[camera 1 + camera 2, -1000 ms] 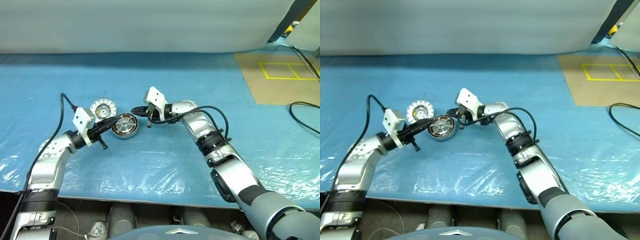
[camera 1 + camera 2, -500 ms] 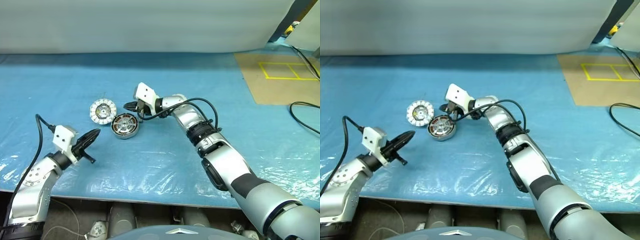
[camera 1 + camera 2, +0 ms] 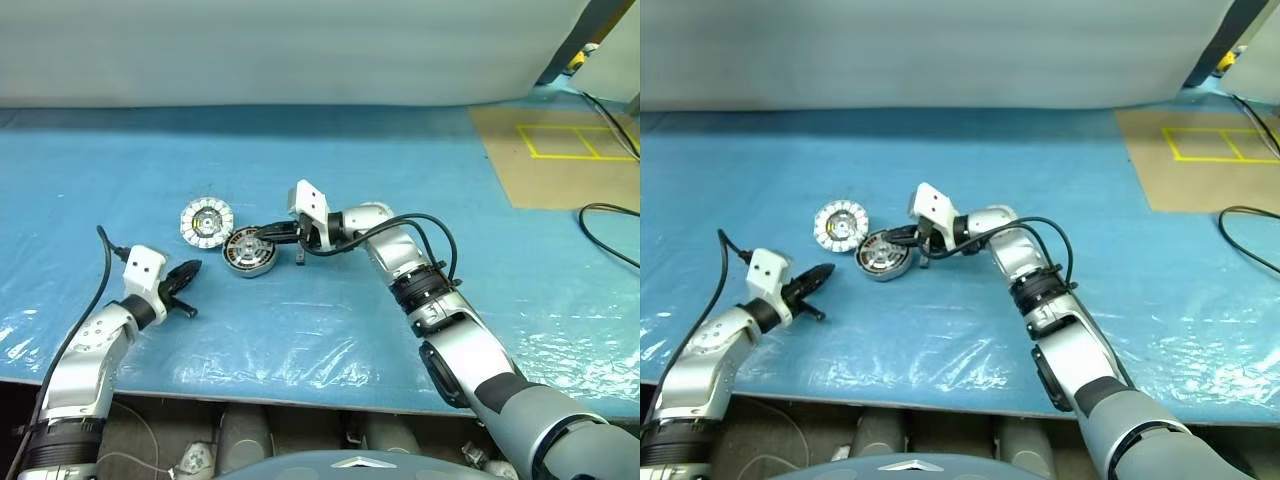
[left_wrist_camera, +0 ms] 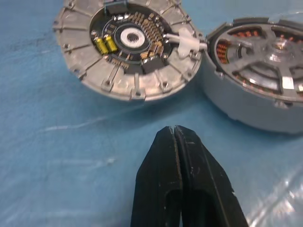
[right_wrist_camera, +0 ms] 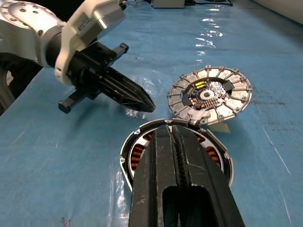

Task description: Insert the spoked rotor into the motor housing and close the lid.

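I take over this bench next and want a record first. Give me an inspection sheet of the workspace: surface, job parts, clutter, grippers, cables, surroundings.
Surface: blue sheet under wrinkled clear film.
Job's things: motor housing lies flat, spoked rotor seated in it over the copper windings; lid lies beside it, touching, circuit side up, not yet on.
Clutter: nothing seen.
Grippers: left gripper shut, empty, near the housing; right gripper shut, empty, tips over the housing.
Cables: black cable on the far right; thin white lead from the lid towards the housing.
Surroundings: brown board with yellow tape; pale backdrop behind.
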Robot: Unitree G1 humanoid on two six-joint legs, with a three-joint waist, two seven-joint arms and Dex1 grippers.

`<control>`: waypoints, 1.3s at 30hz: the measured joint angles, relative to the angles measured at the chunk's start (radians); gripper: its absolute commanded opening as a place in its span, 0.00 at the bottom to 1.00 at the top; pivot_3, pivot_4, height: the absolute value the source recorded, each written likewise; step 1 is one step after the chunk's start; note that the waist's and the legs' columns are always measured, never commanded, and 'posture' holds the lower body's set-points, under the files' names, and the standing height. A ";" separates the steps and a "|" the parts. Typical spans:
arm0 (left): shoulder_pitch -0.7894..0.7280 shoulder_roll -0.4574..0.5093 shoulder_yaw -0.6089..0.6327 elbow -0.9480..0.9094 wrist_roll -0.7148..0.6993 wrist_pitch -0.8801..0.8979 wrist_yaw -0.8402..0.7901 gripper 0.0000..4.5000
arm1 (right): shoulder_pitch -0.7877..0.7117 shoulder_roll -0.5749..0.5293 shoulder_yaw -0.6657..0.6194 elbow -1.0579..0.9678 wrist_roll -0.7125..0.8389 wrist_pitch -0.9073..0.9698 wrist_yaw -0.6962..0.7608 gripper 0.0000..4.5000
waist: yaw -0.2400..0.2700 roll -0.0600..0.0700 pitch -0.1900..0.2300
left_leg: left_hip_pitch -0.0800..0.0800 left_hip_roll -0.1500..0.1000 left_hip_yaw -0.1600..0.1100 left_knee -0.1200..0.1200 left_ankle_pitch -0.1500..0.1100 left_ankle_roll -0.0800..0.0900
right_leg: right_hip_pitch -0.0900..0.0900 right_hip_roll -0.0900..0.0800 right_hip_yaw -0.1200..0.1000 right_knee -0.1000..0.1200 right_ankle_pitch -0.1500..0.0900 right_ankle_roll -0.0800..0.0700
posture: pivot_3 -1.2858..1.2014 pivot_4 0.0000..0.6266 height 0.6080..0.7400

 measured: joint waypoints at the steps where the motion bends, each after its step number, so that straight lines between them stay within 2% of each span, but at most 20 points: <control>1: -0.018 -0.007 -0.007 0.018 0.001 0.000 0.000 0.02 | 0.008 -0.008 0.000 -0.025 0.005 0.017 -0.001 0.00 | -0.002 0.000 0.000 | 0.000 0.000 0.000 0.000 0.000 0.000 | 0.000 0.000 0.000 0.000 0.001 0.002 | 0.52 0.24 1.00; 11: -0.222 -0.040 -0.042 0.317 0.067 -0.094 0.023 0.02 | 0.089 -0.080 -0.023 -0.295 0.069 0.197 -0.041 0.00 | 0.003 0.000 0.000 | 0.003 -0.002 -0.001 0.000 -0.001 -0.002 | 0.003 -0.001 0.001 0.000 0.002 0.004 | 0.52 0.24 1.00; 15: -0.296 -0.068 -0.032 0.446 0.068 -0.162 0.035 0.02 | 0.105 -0.103 -0.026 -0.337 0.084 0.237 -0.058 0.00 | 0.005 0.000 0.000 | 0.007 -0.002 -0.001 0.000 -0.001 -0.002 | 0.007 -0.001 0.001 0.000 0.002 0.004 | 0.52 0.24 1.00; 23: -0.420 -0.165 0.037 0.654 -0.016 -0.268 -0.060 0.02 | 0.110 -0.125 -0.030 -0.379 0.105 0.276 -0.093 0.00 | 0.020 0.000 0.000 | 0.013 -0.002 -0.001 -0.001 -0.001 -0.002 | 0.014 -0.002 0.001 -0.003 0.000 0.000 | 0.52 0.24 1.00; 28: -0.475 -0.204 0.082 0.687 -0.116 -0.276 -0.199 0.02 | 0.124 -0.128 -0.030 -0.379 0.107 0.278 -0.100 0.00 | 0.029 -0.002 0.001 | 0.012 -0.002 -0.001 -0.003 -0.001 -0.002 | 0.013 -0.001 0.000 -0.003 0.002 0.004 | 0.52 0.24 1.00; 34: -0.537 -0.203 0.101 0.657 -0.204 -0.251 -0.340 0.02 | 0.136 -0.132 -0.029 -0.379 0.107 0.277 -0.112 0.00 | 0.027 -0.002 0.001 | 0.011 -0.002 -0.001 -0.004 -0.001 -0.003 | 0.013 -0.001 0.000 -0.005 0.002 0.004 | 0.52 0.24 1.00; 39: -0.541 -0.136 0.029 0.632 -0.171 -0.207 -0.453 0.02 | 0.137 -0.136 -0.030 -0.379 0.106 0.274 -0.124 0.00 | 0.027 -0.002 0.001 | 0.011 -0.002 -0.001 -0.006 -0.001 -0.003 | 0.012 -0.001 0.000 -0.006 0.002 0.004 | 0.52 0.24 1.00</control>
